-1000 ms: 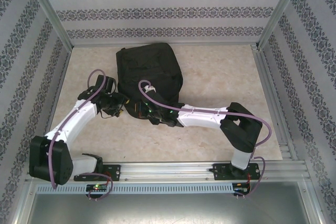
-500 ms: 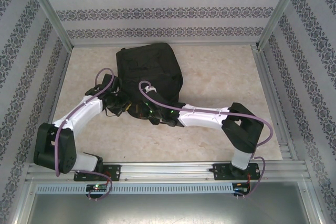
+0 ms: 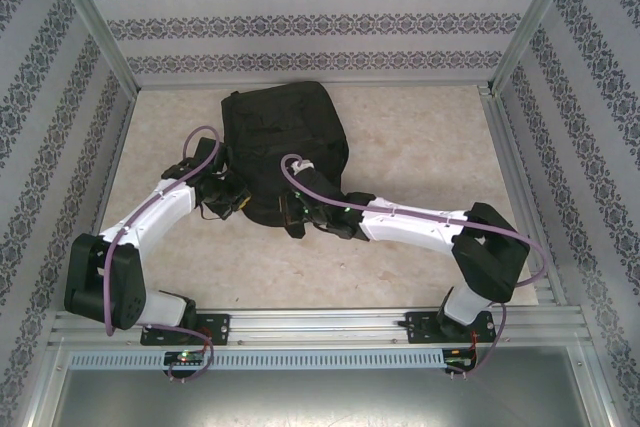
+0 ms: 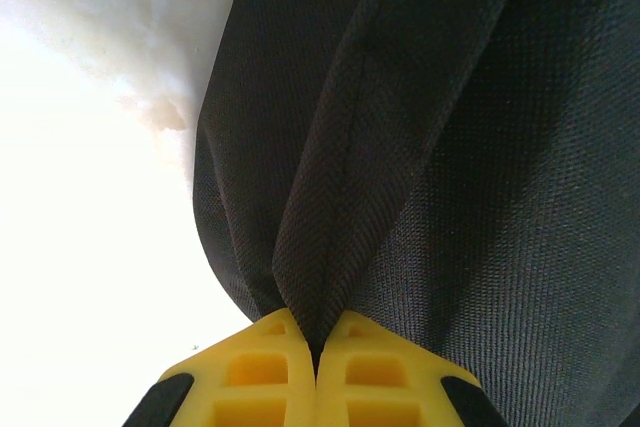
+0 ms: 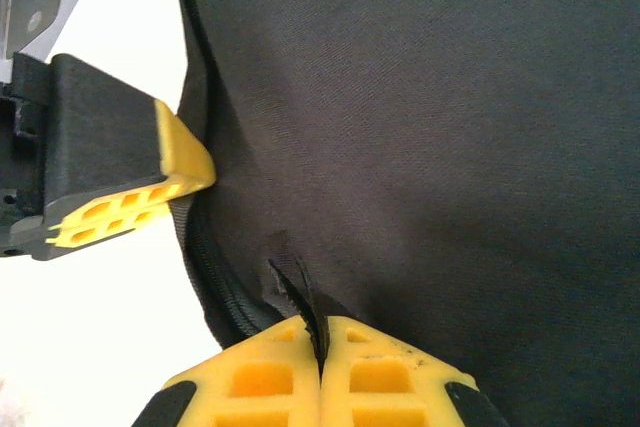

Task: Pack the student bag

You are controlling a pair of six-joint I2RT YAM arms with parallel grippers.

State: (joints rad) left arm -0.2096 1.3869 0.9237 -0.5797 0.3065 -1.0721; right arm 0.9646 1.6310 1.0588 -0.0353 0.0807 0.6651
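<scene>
Black woven fabric marks the student bag, which in the overhead view lies on the pale table, towards the far middle, with its rounded end pointing to the near side. Both arms reach in to that near end. The left fingers meet the bag's near-left edge, and the right fingers meet the near edge just to the right of them. The two sets sit close together.

In the left wrist view, the yellow pads of the left fingers are pressed together on a raised fold of the bag's cloth. The fold rises straight out from between the tips and runs away up the frame. The bag covers the right and upper part of the view, with bright table to the left.

In the right wrist view, the right fingers are likewise closed, pinching a small black tab at the bag's edge. Just to the left of it runs what looks like a zipper track. Further left, a yellow pad of the left fingers touches the same edge of the bag. The dark cloth spreads across everything to the right.
</scene>
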